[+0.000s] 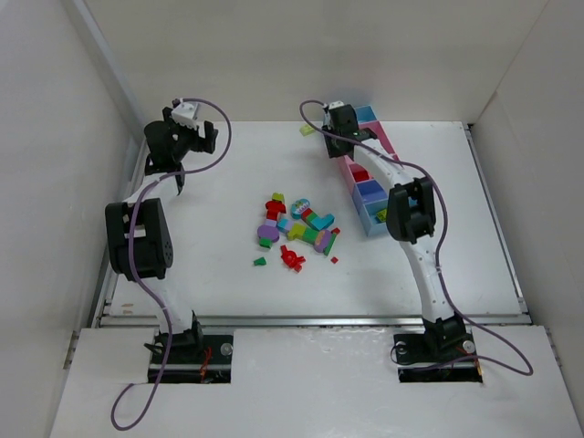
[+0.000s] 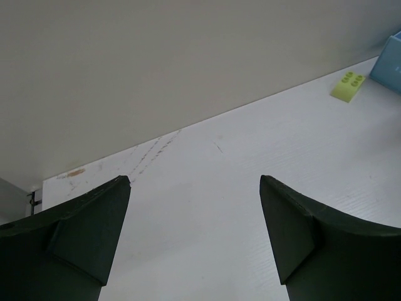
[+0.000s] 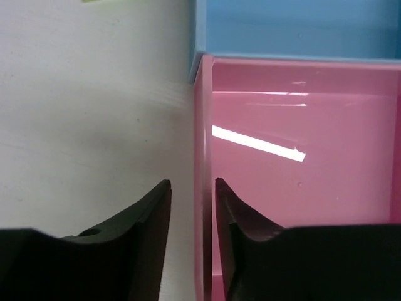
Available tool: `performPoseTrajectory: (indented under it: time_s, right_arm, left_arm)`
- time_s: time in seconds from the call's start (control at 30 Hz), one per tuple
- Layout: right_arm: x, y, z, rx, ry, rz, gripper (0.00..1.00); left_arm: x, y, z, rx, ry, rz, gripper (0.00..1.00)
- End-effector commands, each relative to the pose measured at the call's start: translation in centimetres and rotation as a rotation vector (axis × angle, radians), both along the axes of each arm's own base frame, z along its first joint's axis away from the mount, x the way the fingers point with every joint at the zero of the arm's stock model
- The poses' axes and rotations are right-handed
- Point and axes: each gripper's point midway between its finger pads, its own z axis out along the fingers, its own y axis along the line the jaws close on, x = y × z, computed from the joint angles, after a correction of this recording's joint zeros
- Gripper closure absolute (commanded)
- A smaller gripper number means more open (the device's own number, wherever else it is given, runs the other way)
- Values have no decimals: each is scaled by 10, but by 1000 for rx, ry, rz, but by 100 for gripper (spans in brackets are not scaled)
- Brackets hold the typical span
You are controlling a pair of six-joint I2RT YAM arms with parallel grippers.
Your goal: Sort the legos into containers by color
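Observation:
The legos (image 1: pixel 297 233) lie in a loose pile mid-table: red, green, teal, purple and yellow-green bricks. One yellow-green brick (image 1: pixel 307 130) lies apart at the back and also shows in the left wrist view (image 2: pixel 349 86). The containers (image 1: pixel 370 192) form a slanted strip at the right; one pink bin holds a red brick (image 1: pixel 359 173). My right gripper (image 1: pixel 339 123) (image 3: pixel 192 183) straddles the left wall of a pink bin (image 3: pixel 202 125). Its jaws are narrowly apart, with table showing beside the left finger. My left gripper (image 1: pixel 187 123) (image 2: pixel 195 179) is wide open and empty over bare table at the back left.
White walls enclose the table at the back and on both sides. A light blue bin (image 3: pixel 294 28) adjoins the pink one at the strip's far end, and its corner shows in the left wrist view (image 2: pixel 391 59). Purple cables loop off both arms.

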Motion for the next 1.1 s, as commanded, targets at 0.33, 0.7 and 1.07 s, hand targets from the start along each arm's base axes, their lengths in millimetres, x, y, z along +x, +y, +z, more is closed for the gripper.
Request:
performPoseTrajectory:
  time_s: [0.33, 0.7, 1.07]
  right_arm:
    - [-41, -17, -11, -28, 133, -51, 75]
    - [12, 2, 17, 22, -49, -30, 85]
    - [17, 38, 13, 62, -67, 105, 91]
  left_arm:
    - [-7, 5, 38, 12, -82, 7, 19]
    - [-8, 12, 34, 12, -72, 27, 18]
    - [-2, 18, 37, 13, -81, 37, 18]
